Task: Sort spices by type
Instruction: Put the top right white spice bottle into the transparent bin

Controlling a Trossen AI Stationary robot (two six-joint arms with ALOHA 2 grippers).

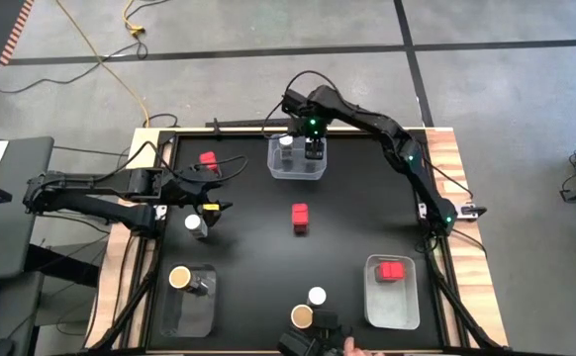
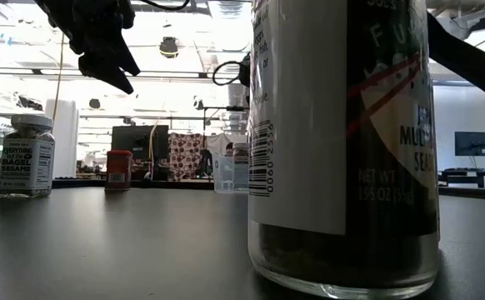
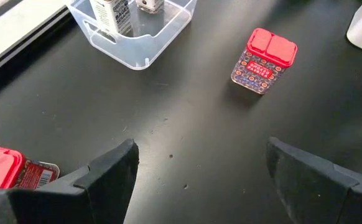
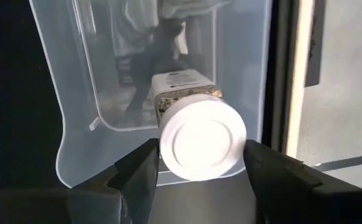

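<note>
My right gripper is over the far clear bin, part open around the lid of a white-lidded jar. A second white-lidded jar stands in that bin. My left gripper hangs open above the table left of centre, touching nothing. One red box stands ahead of it and another beside its finger. A white-lidded jar stands just near of it. Near the front edge stand a white-lidded jar and a tan-lidded jar. In the low view one of them fills the foreground. My right gripper straddles the jar's round white lid, one finger on each side. The fingers come from above, pointing down. The jar stands upright inside the far bin; whether its base rests on the bin floor I cannot tell.
A near-left bin holds a tan-lidded jar. A near-right bin holds red boxes. Open black tabletop lies around the central red box. Cables run behind the far edge.
</note>
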